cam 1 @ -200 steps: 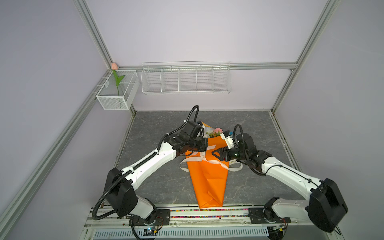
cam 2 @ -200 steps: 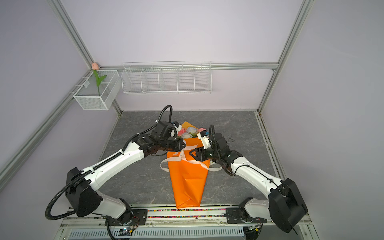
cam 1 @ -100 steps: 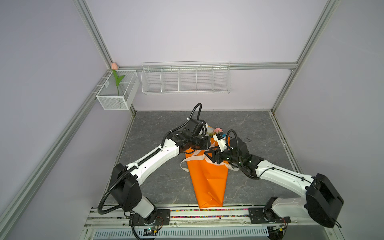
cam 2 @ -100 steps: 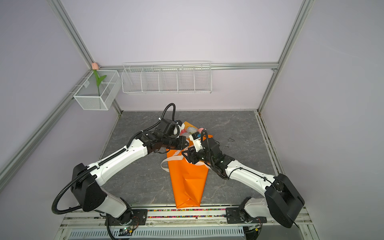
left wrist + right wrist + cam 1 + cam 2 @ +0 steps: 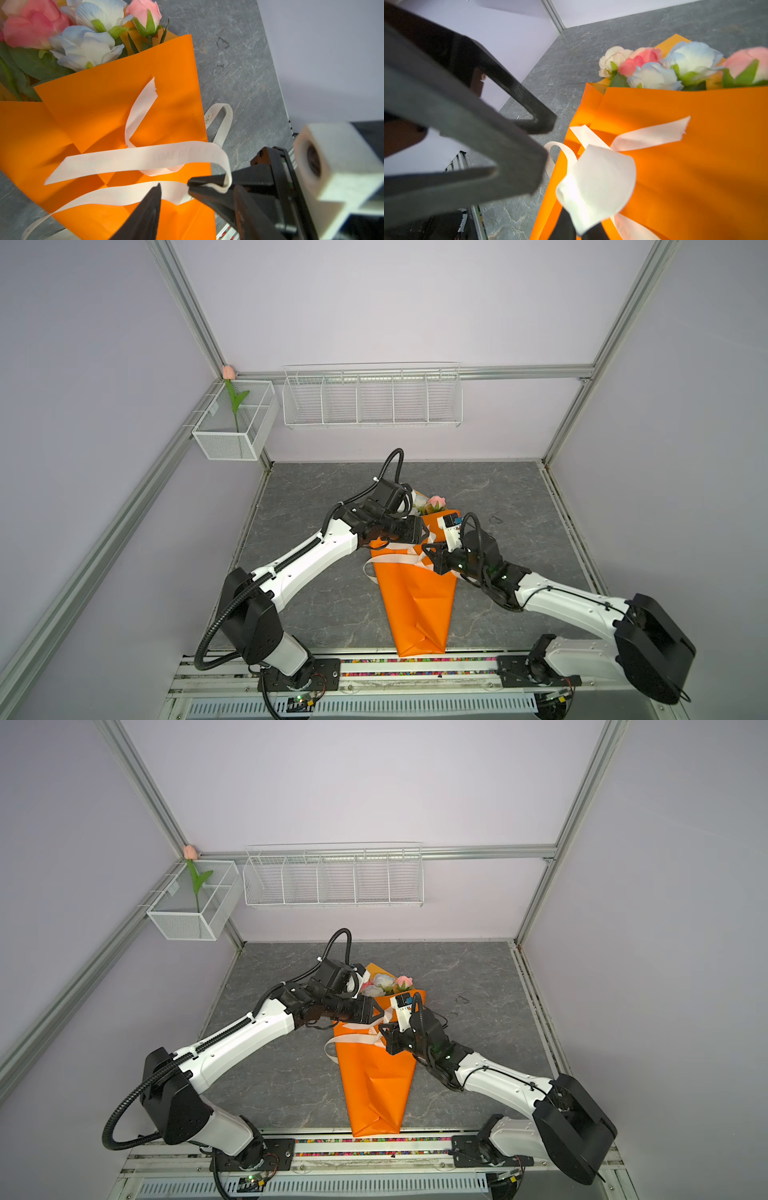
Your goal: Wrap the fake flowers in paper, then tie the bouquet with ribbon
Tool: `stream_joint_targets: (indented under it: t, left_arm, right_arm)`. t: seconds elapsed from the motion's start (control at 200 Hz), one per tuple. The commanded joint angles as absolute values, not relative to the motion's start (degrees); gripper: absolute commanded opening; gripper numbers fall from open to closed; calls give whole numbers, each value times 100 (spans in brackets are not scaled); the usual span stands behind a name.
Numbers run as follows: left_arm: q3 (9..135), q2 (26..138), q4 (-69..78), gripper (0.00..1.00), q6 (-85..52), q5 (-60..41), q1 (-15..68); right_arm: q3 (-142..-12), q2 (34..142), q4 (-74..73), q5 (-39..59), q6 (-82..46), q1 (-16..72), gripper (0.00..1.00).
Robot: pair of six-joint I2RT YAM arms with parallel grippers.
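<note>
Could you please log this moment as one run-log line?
left gripper: open, empty | right gripper: shut on ribbon | bouquet of fake flowers: wrapped, ribbon slack

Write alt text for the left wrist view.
The right gripper, jaws shut, pinches a fold of white ribbon lying loosely across the orange wrapping paper on the grey table. The bouquet of fake flowers, pink, white and pale blue roses, pokes out of the paper's open end.
</note>
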State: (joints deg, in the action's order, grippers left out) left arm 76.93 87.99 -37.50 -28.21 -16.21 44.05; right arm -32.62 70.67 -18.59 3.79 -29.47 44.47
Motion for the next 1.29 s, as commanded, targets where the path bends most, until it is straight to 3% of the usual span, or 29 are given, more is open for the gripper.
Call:
stream_joint_targets:
  t: [0.0, 0.065, 0.135, 0.26, 0.63, 0.925, 1.29]
  left_arm:
    - [7456, 8637, -3981, 59, -2657, -1571, 4409]
    - [7329, 8701, -3942, 56, -2637, -1720, 4412]
    - [7343, 8857, -4037, 41, -2521, -1782, 4412]
    - [7572, 9269, -4329, 34, -2355, -1847, 4412]
    - [8081, 10244, -4861, 37, -1918, -1785, 4491]
    - [8192, 10703, -4823, 52, -2269, -1572, 4562]
    - [8263, 11122, -4393, 50, -2668, -1549, 4617]
  right_arm:
    - [-2956, 6767, -1793, 96, -3372, 4597, 13]
    - [-2944, 6696, -1613, -51, -3474, 4667, 13]
    - [-2945, 6693, -1429, -243, -3563, 4744, 14]
    - [-2960, 6812, -1351, -411, -3614, 4799, 14]
    - [-3008, 7229, -1474, -434, -3821, 4843, 15]
    - [-2988, 7238, -1545, -474, -3798, 4843, 15]
    - [-2953, 7216, -1579, -474, -3802, 4843, 15]
